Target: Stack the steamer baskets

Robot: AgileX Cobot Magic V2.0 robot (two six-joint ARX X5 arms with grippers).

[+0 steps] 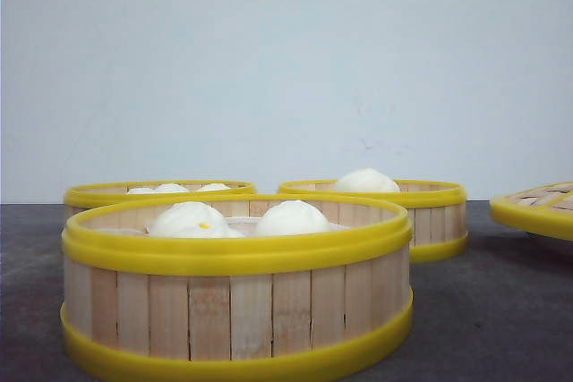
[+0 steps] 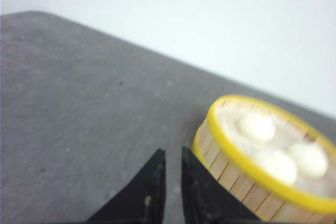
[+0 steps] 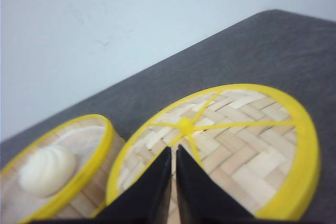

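Note:
Three steamer baskets with pale slat walls and yellow rings stand apart on the dark table. The nearest one point(image 1: 237, 310) holds white buns. A second point(image 1: 157, 192) sits at the back left and a third point(image 1: 430, 212), with one bun, at the back right. Neither gripper shows in the front view. My left gripper point(image 2: 173, 153) hangs over bare table beside a basket point(image 2: 231, 177) holding three buns, its black fingers almost together with nothing between them. My right gripper point(image 3: 174, 150) is shut and empty above the woven lid point(image 3: 236, 140), next to the one-bun basket point(image 3: 100, 150).
The flat yellow-rimmed woven lid point(image 1: 537, 207) lies at the right edge of the front view, close beside the back right basket. A pale wall runs behind the table's far edge. Grey tabletop point(image 2: 79, 103) stretches away beside the left gripper.

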